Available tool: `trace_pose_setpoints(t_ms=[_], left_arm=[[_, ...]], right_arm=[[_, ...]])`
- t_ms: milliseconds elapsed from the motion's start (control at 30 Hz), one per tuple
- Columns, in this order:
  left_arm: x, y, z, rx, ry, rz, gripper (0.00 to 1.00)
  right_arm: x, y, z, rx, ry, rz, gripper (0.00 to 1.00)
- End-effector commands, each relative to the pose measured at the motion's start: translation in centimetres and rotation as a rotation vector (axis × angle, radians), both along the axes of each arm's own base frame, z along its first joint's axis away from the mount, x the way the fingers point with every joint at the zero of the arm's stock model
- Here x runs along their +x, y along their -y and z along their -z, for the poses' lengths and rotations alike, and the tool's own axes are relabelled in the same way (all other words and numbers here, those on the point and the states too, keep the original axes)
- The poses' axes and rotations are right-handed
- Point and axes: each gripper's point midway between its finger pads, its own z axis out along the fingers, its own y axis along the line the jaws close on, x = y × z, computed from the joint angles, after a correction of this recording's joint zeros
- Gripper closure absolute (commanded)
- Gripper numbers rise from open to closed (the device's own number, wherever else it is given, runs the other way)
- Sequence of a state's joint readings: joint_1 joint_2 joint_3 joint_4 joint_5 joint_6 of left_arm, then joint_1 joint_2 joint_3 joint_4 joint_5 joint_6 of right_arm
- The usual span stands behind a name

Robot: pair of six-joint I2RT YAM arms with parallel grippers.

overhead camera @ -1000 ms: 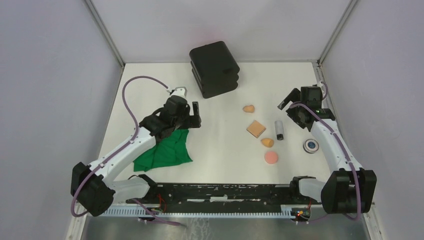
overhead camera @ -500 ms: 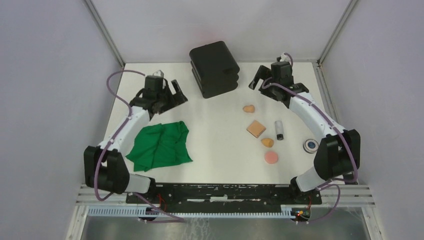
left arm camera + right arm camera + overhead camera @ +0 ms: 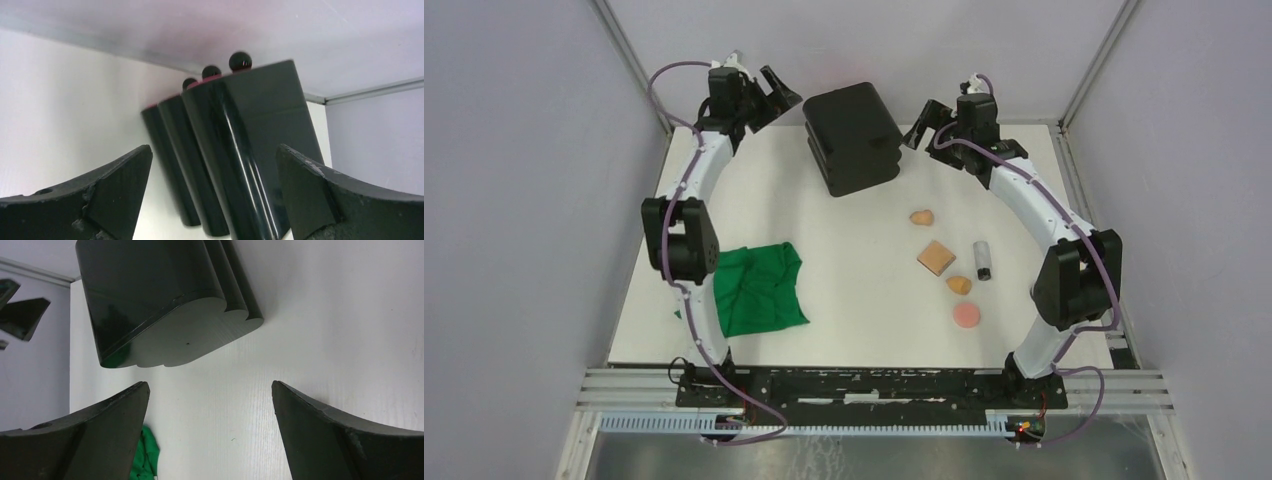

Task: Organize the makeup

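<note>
The makeup lies right of centre in the top view: an orange teardrop sponge [image 3: 921,216], a tan square pad [image 3: 936,257], a grey-black tube [image 3: 982,260], a second orange sponge [image 3: 959,285] and a pink round puff [image 3: 967,315]. The compact is hidden behind the right arm. My left gripper [image 3: 779,90] is open and empty, raised just left of the black box [image 3: 854,138]. My right gripper [image 3: 921,122] is open and empty, just right of the box. The left wrist view has the open gripper [image 3: 214,150] facing the box [image 3: 250,150]. The right wrist view has the open gripper [image 3: 210,385] over bare table beside the box [image 3: 150,300].
A green cloth [image 3: 759,290] lies crumpled at the front left, partly behind the left arm; its edge shows in the right wrist view [image 3: 145,455]. The black box stands at the back centre near the rear wall. Grey walls close in both sides.
Both arms have swung up and back to the far end. The left gripper left the green cloth for the box's left side. The right gripper moved from the right edge to the box's right side.
</note>
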State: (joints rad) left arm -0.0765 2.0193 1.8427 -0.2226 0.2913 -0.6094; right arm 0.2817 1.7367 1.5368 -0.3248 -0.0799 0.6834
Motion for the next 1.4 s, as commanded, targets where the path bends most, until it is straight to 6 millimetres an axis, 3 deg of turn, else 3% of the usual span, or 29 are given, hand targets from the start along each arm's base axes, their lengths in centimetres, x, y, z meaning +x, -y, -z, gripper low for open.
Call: trace_pose_setpoints(t_ms=[0, 100, 133, 167, 333, 500, 733, 933, 1000, 1200, 1367], left_arm=[[4.5, 1.4, -3.4, -0.114, 0.179, 0.119, 0.0], [6.6, 2.1, -3.1, -0.16, 0.219, 0.182, 0.0], [7.6, 2.5, -1.5, -0.169, 0.211, 0.2, 0.0], [8.2, 2.7, -1.2, -0.174, 0.222, 0.215, 0.0], [9.7, 3.3, -0.3, -0.193, 0.288, 0.254, 0.0], [8.9, 5.6, 0.8, -0.255, 0.297, 0.365, 0.01], [6.5, 9.0, -0.1, -0.285, 0.334, 0.485, 0.02], [2.8, 10.0, -1.5, -0.312, 0.354, 0.547, 0.03], [1.0, 10.3, -1.0, -0.315, 0.331, 0.57, 0.04], [-5.8, 11.2, -2.6, -0.331, 0.344, 0.613, 0.04], [-12.7, 14.4, -2.8, -0.339, 0.321, 0.681, 0.04]], right_arm=[[0.3, -1.0, -2.6, 0.02, 0.067, -0.045, 0.0], [0.0, -1.1, -2.0, 0.019, 0.049, -0.054, 0.0], [-0.1, -1.2, -1.8, 0.024, 0.043, -0.06, 0.0], [-0.2, -1.3, -1.6, 0.031, 0.04, -0.067, 0.0], [-0.7, -2.0, -0.1, 0.052, 0.002, -0.096, 0.0], [-0.9, -2.1, 1.3, 0.052, -0.033, -0.105, 0.0], [-1.5, -2.5, 1.3, 0.076, -0.048, -0.123, 0.0], [-2.7, -2.5, 1.4, 0.094, -0.064, -0.134, 0.0], [-3.2, -2.3, 1.3, 0.105, -0.072, -0.132, 0.0], [-3.9, -1.2, 1.4, 0.166, -0.09, -0.115, 0.0], [-4.5, 0.3, 0.9, 0.178, -0.095, -0.088, 0.0]])
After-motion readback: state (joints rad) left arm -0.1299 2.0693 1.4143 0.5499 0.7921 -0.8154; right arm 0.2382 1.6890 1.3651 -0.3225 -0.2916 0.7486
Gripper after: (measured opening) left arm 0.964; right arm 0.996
